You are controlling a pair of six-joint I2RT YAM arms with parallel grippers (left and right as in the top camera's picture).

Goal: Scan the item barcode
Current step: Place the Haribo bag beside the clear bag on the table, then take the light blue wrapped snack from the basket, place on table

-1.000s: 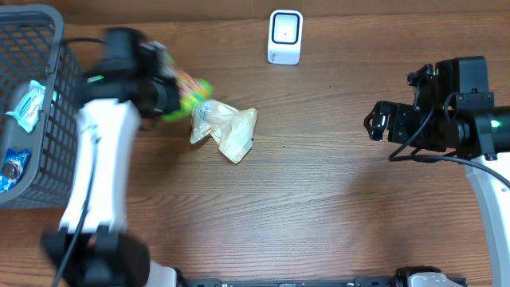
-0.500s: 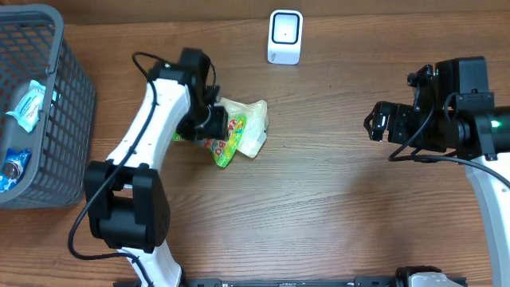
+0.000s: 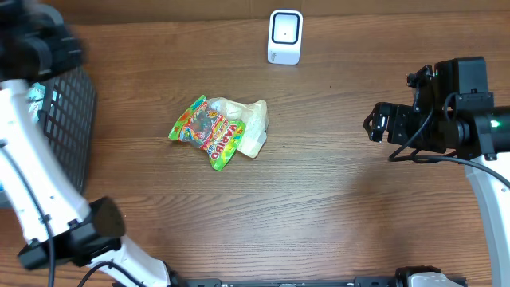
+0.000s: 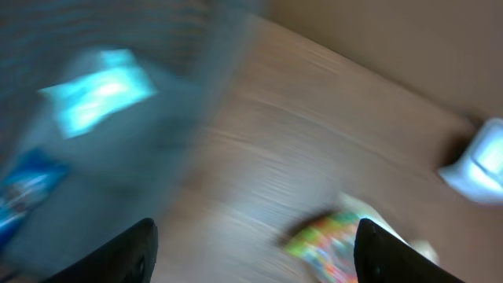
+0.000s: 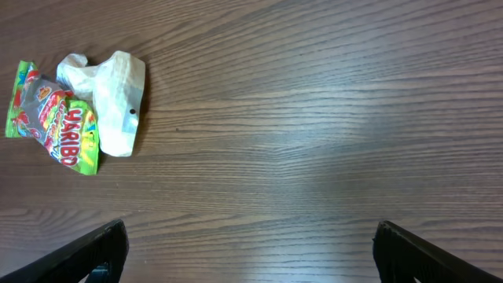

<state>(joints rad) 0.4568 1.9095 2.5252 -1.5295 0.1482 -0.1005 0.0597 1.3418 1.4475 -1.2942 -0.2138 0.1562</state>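
two packets lie on the table [image 3: 335, 215] in the overhead view: a haribo bag [image 3: 205, 132] overlapping a pale packet [image 3: 252, 127], both below and left of the scanner [image 3: 285, 36] and well apart from it. the left arm [image 3: 24, 175] is a blur above the basket [image 3: 68, 127] at the left edge. the right gripper [image 3: 373, 123] hangs far to the right with nothing in it.

in the left wrist view everything is smeared. the left gripper [image 4: 255, 255] seems to have its fingers spread with nothing between them. below it are basket mesh and a light blue packet [image 4: 98, 86], with the haribo bag off to the lower right.

in the right wrist view the jaws stand wide over bare wood, and the two packets sit at the upper left.

no item is at the scanner, so no scan is under way. i can't tell whether the two packets on the table have been scanned. the goods in the basket look like the work left, beginning with a fresh pick.
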